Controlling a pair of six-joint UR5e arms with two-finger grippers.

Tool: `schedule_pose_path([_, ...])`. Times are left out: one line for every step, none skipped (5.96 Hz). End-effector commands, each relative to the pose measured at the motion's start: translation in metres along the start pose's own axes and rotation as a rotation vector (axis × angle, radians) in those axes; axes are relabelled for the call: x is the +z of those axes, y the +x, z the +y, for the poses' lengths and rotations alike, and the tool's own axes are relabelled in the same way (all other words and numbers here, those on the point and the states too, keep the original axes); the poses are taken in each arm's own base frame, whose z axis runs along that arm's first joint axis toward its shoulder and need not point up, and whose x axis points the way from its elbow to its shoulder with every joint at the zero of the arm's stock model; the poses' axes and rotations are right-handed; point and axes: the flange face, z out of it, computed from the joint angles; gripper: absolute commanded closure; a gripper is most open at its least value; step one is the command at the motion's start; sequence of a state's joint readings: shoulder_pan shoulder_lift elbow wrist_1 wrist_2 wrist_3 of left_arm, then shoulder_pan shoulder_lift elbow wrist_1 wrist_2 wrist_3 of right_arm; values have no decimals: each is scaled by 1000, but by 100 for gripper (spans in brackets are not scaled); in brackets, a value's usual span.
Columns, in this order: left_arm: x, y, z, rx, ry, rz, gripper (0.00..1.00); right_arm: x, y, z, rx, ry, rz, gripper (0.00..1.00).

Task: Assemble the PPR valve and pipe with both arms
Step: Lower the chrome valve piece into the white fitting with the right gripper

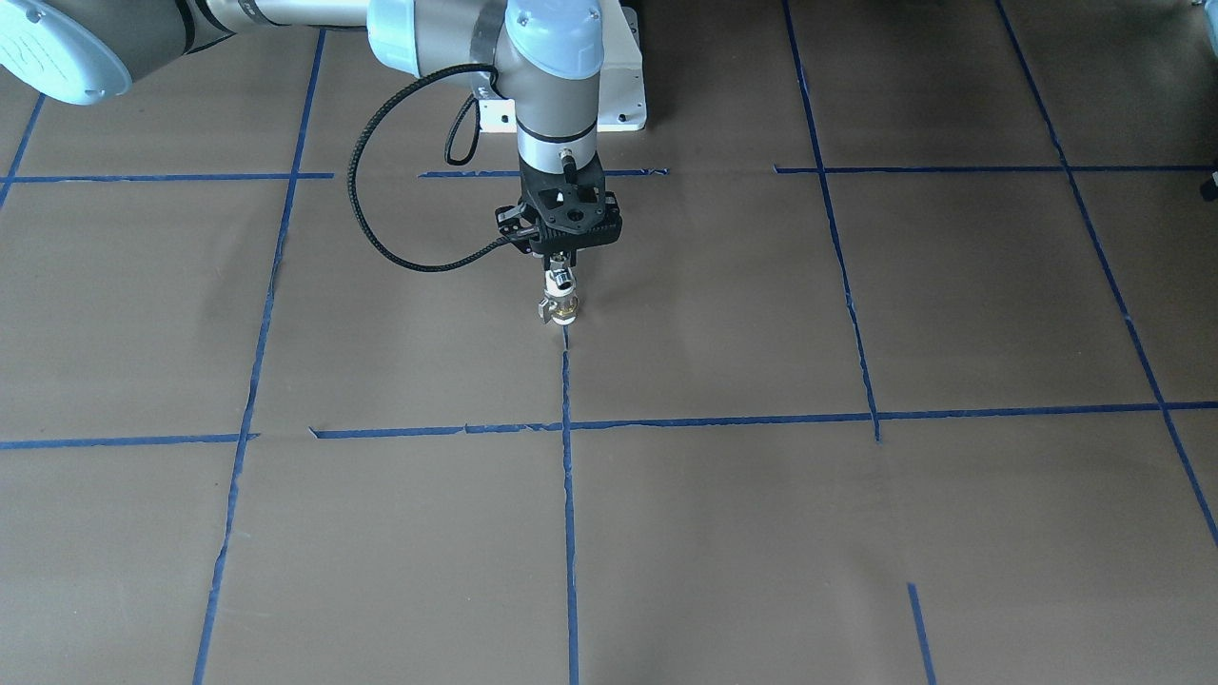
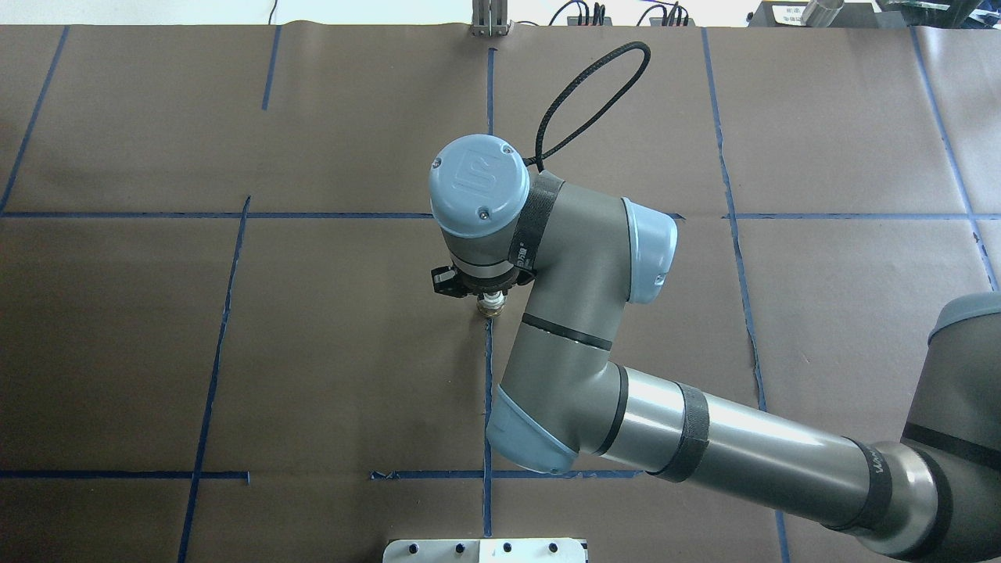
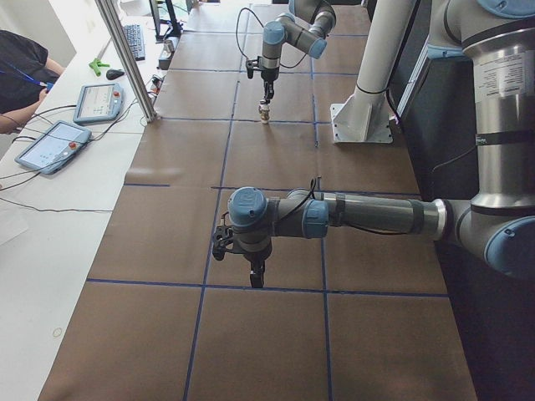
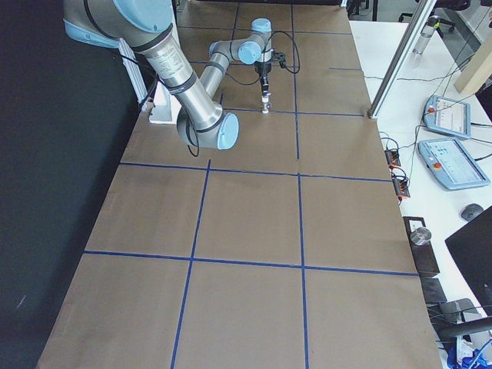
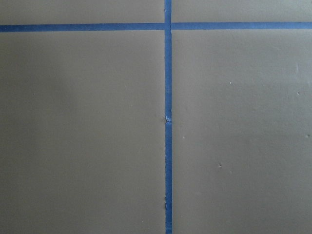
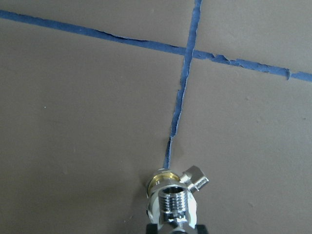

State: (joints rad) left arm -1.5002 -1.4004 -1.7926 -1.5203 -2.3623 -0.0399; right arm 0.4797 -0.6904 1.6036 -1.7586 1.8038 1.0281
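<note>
My right gripper [image 1: 568,257] points straight down near the middle of the table and is shut on the pipe [image 1: 559,280], a small chrome fitting. The PPR valve [image 1: 563,306], brass with a white end and a small side lever, sits directly under the pipe and looks joined to it, at or just above the paper. The right wrist view shows the chrome threaded stub [image 6: 174,202] and the brass band [image 6: 160,178] at the end of a blue tape line. The left gripper [image 3: 256,274] shows only in the exterior left view, well above the table; I cannot tell whether it is open.
The table is covered in brown paper with a blue tape grid [image 1: 567,476]. A white pedestal [image 1: 623,95] stands behind the right gripper. An aluminium post [image 3: 125,58], teach pendants [image 3: 54,144] and an operator [image 3: 21,58] are along the side bench.
</note>
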Motion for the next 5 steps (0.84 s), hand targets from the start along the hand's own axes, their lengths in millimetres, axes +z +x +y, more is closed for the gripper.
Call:
schedule_pose_path([0, 0, 0, 0, 0, 0, 0, 10, -2, -5, 1, 9, -14, 83])
schedule_pose_path([0, 0, 0, 0, 0, 0, 0, 11, -2, -5, 12, 8, -13, 25])
schedule_pose_path([-1, 1, 0, 0, 0, 2, 0, 11, -2, -5, 10, 5, -13, 1])
schedule_pose_path([-1, 1, -1, 0, 1, 2, 0, 9, -1, -6, 9, 6, -16, 0])
schedule_pose_path([-1, 1, -1, 1, 1, 2, 0, 2, 6, -15, 16, 16, -20, 1])
